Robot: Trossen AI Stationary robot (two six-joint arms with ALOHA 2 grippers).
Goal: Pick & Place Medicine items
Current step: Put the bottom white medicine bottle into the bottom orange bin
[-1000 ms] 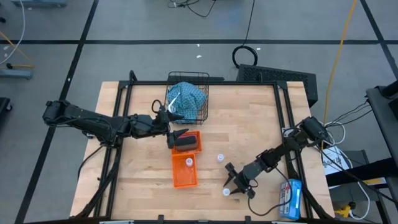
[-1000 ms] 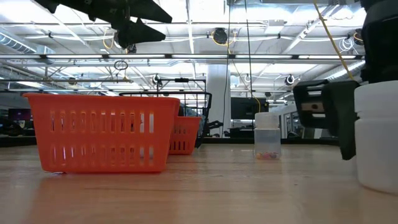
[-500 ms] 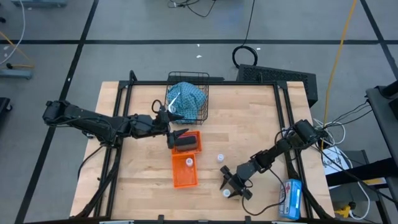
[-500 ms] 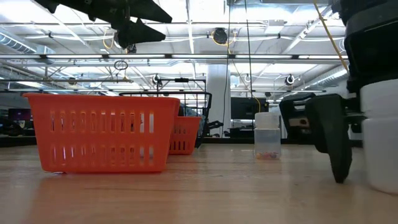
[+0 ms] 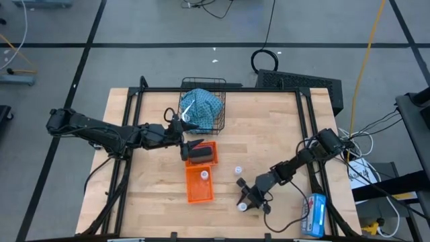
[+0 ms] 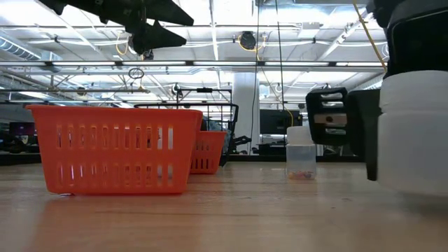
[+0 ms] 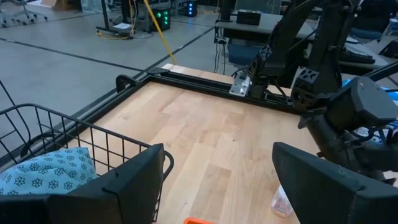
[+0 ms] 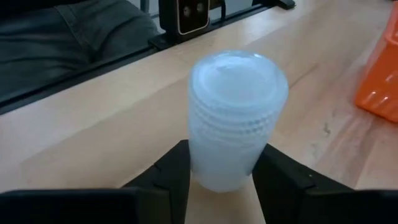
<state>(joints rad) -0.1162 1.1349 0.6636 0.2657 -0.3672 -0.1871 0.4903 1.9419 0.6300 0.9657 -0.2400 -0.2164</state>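
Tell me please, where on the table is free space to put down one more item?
Bare wood lies between the wire basket and the table's right rail. It is crowded around the orange bins, the vial and the right gripper.

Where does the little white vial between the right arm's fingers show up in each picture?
High view: white vial near the table's front edge, at the right gripper.
Low view: vial large at the right edge.
Left wrist view: I cannot make it out.
Right wrist view: vial in the centre, between the fingers.
Shared landmark: the orange basket.
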